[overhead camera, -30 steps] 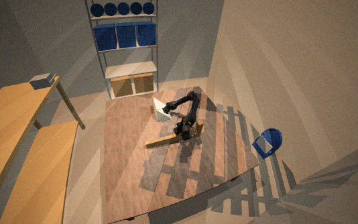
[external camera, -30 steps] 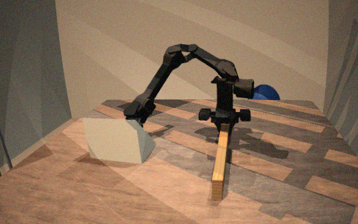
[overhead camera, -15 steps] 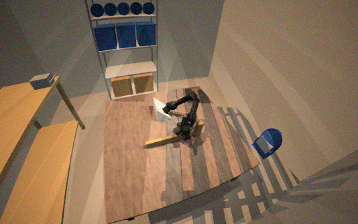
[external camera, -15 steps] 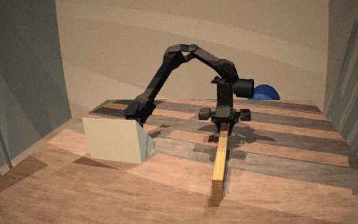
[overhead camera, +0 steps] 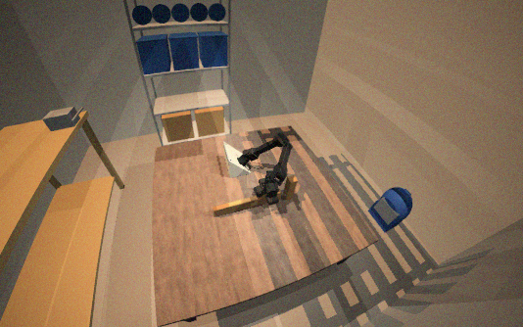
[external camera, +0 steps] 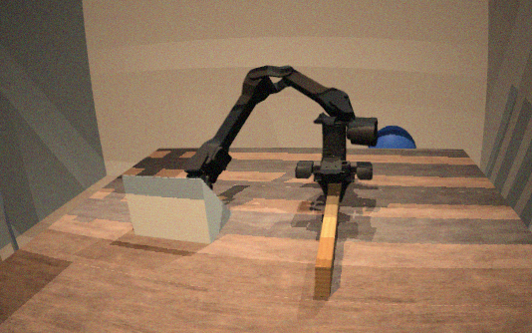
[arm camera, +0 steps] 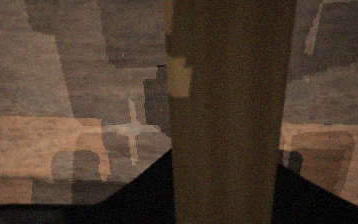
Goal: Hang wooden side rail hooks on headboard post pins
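Observation:
The wooden side rail (overhead camera: pixel 238 206) (external camera: pixel 328 234) (arm camera: pixel 230 100) is a long orange-brown bar. My gripper (overhead camera: pixel 270 198) (external camera: pixel 334 191) (arm camera: pixel 211 151) points down and is shut on the rail near its post-side end, one finger on each side in the wrist view. The rail's far end is low at the table, and its shadow lies close beside it. The upright wooden headboard post (overhead camera: pixel 291 187) stands just beyond the gripper in the top view. In the exterior view the gripper hides the post. The steel hooks, pins and slot cannot be made out, so I cannot tell whether they touch.
A pale wedge-shaped block (overhead camera: pixel 236 165) (external camera: pixel 170 214) stands beside the arm's base. The arm arches high from there over the wooden table (overhead camera: pixel 192 259) (external camera: pixel 419 279). A blue rounded object (overhead camera: pixel 393 208) (external camera: pixel 395 138) is beyond the table's edge. A shelf unit (overhead camera: pixel 192 103) stands at the back.

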Robot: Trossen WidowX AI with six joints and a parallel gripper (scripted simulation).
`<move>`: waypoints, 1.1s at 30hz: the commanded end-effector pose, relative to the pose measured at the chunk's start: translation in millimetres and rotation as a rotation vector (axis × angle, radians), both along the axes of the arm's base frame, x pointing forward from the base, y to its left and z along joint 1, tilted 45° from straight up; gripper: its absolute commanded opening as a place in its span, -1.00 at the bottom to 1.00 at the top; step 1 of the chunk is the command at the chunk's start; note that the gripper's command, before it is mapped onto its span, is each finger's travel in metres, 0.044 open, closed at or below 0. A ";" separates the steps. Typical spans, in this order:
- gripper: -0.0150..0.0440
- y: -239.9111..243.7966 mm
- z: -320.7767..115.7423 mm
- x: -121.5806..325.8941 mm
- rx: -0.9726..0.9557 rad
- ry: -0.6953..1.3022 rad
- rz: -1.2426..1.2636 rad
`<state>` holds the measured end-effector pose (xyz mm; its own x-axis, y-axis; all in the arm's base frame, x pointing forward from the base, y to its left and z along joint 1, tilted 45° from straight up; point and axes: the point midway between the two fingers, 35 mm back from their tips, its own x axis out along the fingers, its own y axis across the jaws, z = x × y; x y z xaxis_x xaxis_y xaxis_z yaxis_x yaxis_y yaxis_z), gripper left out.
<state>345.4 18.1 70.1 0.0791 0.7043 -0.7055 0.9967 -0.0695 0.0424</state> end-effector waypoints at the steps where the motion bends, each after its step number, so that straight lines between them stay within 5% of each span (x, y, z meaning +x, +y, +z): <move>1: -0.49 -1.7 2.7 2.1 -0.003 -0.002 -0.008; 33: -0.49 0.5 5.3 2.2 -0.003 -0.002 -0.008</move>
